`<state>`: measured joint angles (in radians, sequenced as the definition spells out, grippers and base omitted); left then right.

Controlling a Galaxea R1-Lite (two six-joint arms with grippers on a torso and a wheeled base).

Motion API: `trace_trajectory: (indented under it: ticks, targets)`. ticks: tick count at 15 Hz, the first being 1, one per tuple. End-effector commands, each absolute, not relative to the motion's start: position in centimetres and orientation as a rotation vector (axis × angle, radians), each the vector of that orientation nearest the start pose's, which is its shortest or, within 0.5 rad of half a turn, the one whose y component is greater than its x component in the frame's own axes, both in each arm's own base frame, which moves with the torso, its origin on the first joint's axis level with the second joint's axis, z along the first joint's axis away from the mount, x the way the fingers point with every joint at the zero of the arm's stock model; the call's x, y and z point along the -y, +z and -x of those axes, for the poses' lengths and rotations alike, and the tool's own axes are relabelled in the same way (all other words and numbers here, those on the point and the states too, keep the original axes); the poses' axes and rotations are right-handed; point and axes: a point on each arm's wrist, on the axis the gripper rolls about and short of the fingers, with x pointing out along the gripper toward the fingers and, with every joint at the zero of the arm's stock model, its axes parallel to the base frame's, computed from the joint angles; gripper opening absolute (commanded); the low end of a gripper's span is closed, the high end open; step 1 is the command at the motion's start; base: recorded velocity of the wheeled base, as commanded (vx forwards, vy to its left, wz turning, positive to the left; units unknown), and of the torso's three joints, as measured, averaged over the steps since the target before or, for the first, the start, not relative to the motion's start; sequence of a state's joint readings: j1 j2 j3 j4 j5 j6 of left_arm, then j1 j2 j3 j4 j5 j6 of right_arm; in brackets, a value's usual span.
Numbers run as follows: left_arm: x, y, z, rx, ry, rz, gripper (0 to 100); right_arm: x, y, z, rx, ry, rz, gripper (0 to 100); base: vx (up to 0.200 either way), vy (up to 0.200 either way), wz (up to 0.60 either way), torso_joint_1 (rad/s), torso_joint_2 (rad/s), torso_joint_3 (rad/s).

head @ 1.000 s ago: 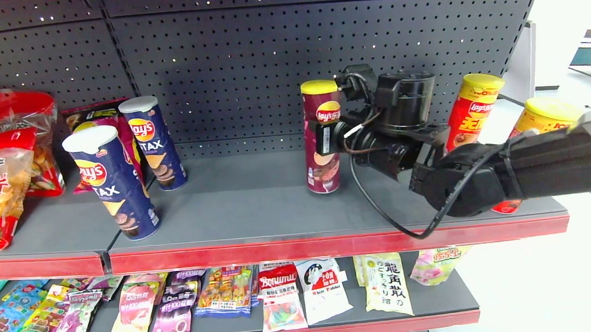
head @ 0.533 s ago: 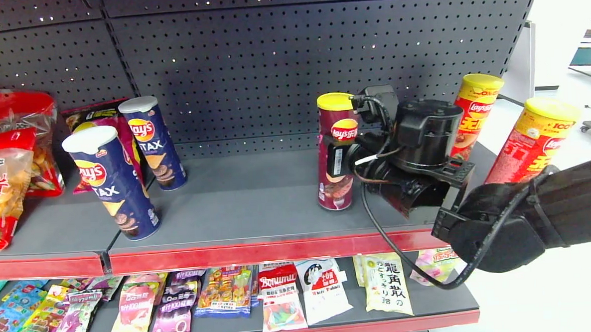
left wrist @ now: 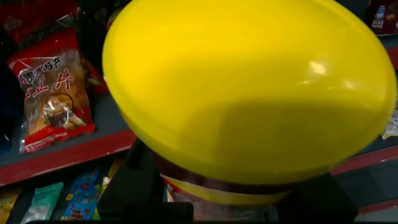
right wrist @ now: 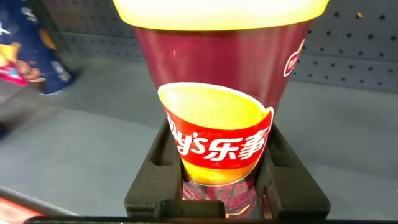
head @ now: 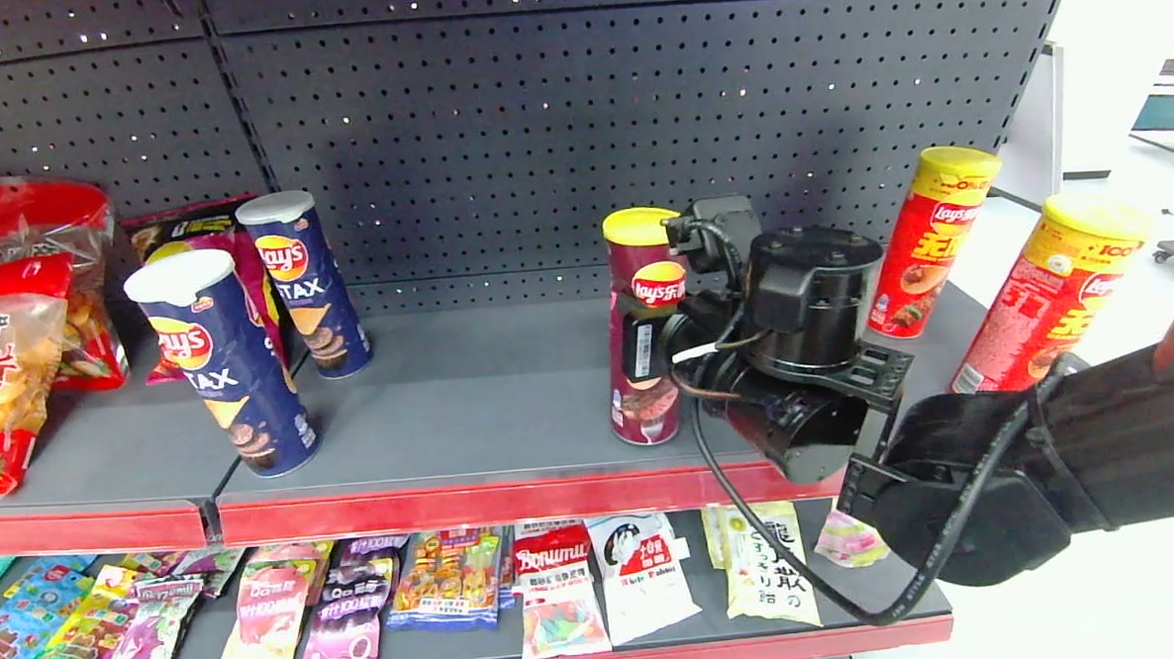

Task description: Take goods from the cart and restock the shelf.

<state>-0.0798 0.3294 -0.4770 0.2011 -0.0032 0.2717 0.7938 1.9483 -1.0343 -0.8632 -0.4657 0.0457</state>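
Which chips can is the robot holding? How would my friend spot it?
On the upper grey shelf, right of the middle, the right gripper holds one can. It is dark maroon with a yellow lid, unlike the blue cans to its left and red cans to its right.

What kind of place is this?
Probably a shop, or a mock-up of one: a pegboard-backed shelf with red edges, chip cans standing on it, and candy bags laid out on the tier below.
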Motion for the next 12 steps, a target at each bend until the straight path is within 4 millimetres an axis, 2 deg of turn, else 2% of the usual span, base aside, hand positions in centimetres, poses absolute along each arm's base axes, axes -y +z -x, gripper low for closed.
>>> trace_trajectory:
  ticks: [1, 6, 12]
  targets:
    - [-0.2, 19.1, 2.0, -0.044, -0.09, -0.273, 0, -26.5, 17.6, -27.4, -0.06, 0.325, -0.007, 0, 0.0, 0.0, 0.0, 0.0, 0.0, 0.0]
    - [-0.2, 19.1, 2.0, -0.044, -0.09, -0.273, 0, -26.5, 17.4, -27.3, -0.062, 0.295, -0.002, 0, 0.0, 0.0, 0.0, 0.0, 0.0, 0.0]
    - [-0.1, 19.1, 1.9, -0.047, -0.09, -0.274, 0, -27.8, 17.6, -25.6, -0.054, 0.258, -0.001, 0, 0.0, 0.0, 0.0, 0.0, 0.0, 0.0]
